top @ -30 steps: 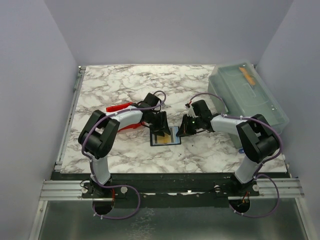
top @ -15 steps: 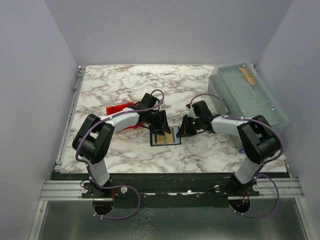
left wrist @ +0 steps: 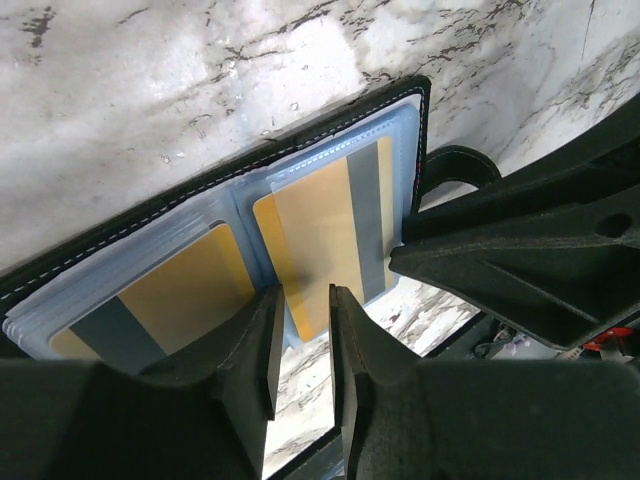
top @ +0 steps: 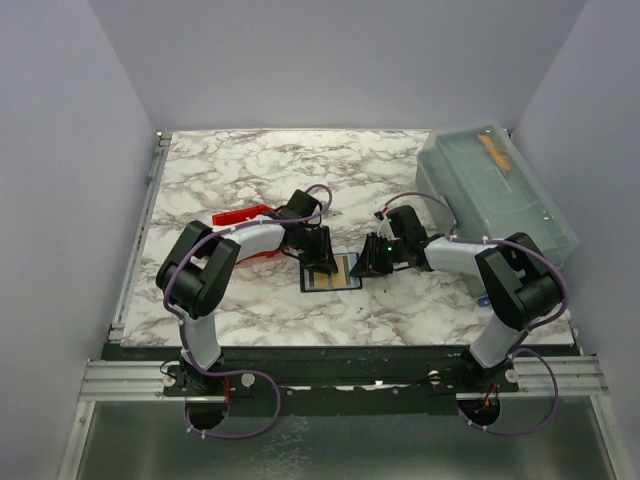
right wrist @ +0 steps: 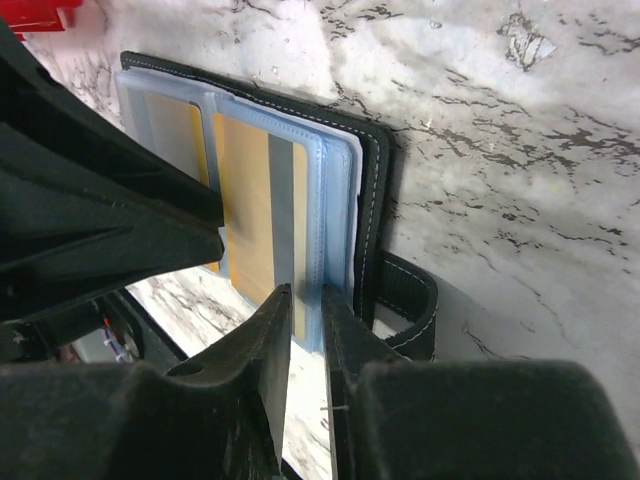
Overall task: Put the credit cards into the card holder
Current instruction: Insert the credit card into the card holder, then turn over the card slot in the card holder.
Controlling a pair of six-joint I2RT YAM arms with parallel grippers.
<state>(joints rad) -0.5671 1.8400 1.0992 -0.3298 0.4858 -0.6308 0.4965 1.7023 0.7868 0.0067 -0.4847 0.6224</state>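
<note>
Card holder lies open flat mid-desk, yellow cards in its clear sleeves. Left jaws and right jaws each a slit apart at the sleeve edges, nothing clearly pinched. I'd pin the holder with one, nudge the card home flat and slow

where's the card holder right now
In the top view the card holder lies open between the left gripper and right gripper, right of the red tray.

A white bench veined in grey fills the middle of the frame. A small red tray lies left of centre. At the upper right stands a translucent grey-blue lidded box, with an orange-brown item showing through its lid.
</note>
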